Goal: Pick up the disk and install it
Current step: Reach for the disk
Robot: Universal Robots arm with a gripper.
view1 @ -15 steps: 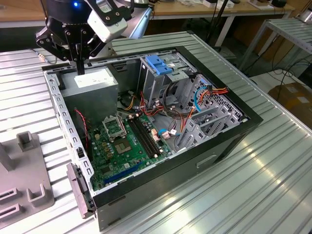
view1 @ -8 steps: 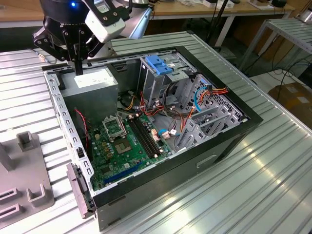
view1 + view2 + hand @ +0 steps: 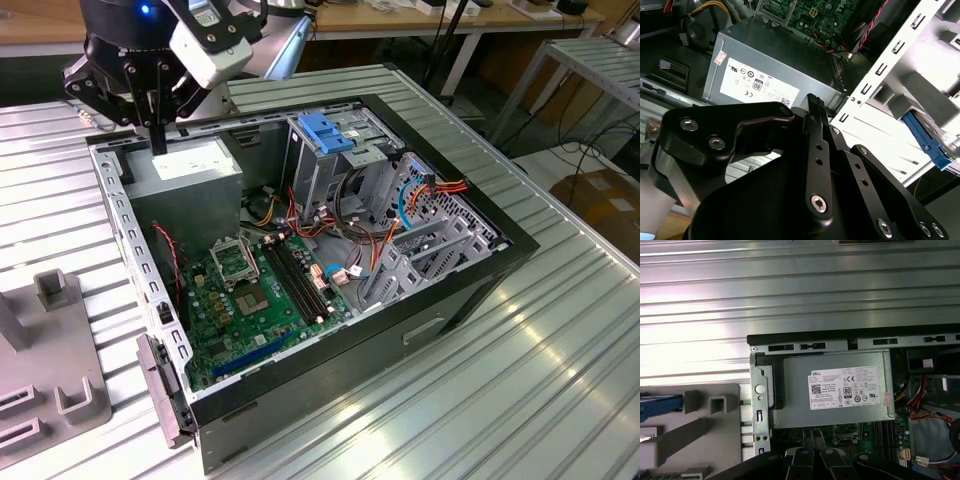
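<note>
Black gripper fingers pressed together, empty, tips just above the grey metal power-supply box with a white sticker. The disk, showing its blue plastic side rail, lies on the grey fixture, well apart from the fingers.

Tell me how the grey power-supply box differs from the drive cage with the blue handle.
The power-supply box is closed, plain grey with a white sticker; the drive cage is bare sheet metal with a blue handle on top. The box sits high at the exterior view's left; the cage stands about as tall to its right. The gripper hangs over the box, not the cage. Both sit inside the open computer case.
</note>
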